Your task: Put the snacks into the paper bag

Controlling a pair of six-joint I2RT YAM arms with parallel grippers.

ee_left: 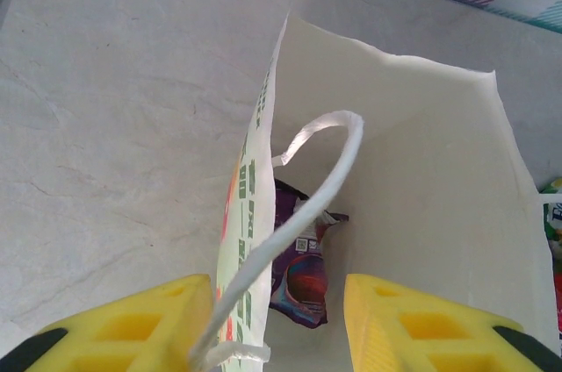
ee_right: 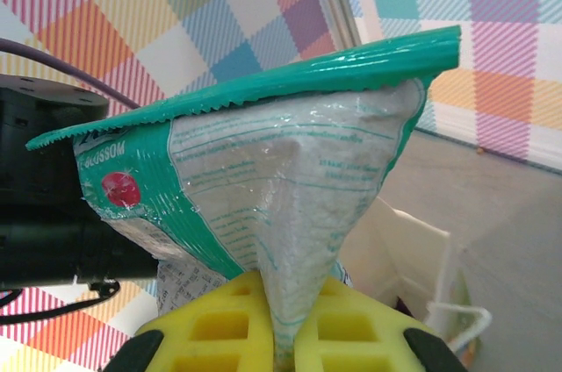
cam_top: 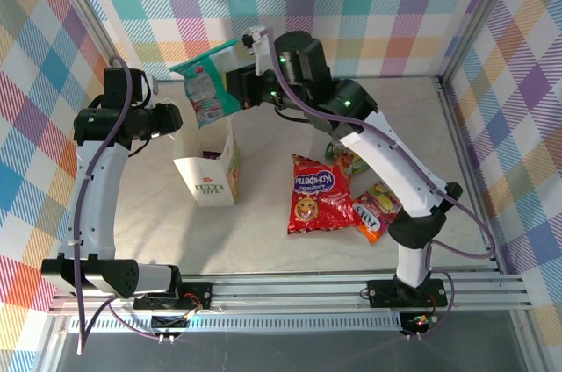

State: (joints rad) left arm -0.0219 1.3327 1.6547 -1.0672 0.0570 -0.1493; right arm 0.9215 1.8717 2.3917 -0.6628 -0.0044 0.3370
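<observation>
The white paper bag (cam_top: 209, 175) stands upright at the left centre of the table. My left gripper (cam_top: 178, 118) sits at its top edge, open; in the left wrist view (ee_left: 279, 306) the yellow fingers (ee_left: 158, 319) straddle the bag's printed side wall (ee_left: 250, 214) and cord handle (ee_left: 325, 188) without pinching them. A purple packet (ee_left: 303, 271) lies inside the bag. My right gripper (cam_top: 239, 87) is shut on a teal-white packet (cam_top: 204, 82), holding it in the air just behind and above the bag's mouth (ee_right: 413, 245); the packet (ee_right: 281, 170) fans out above the pads (ee_right: 219, 328).
A large red packet (cam_top: 320, 195) lies flat right of the bag, with an orange packet (cam_top: 376, 212) beside it and a green-yellow one (cam_top: 349, 160) partly under the right arm. Checked walls and a metal frame (cam_top: 465, 126) enclose the table.
</observation>
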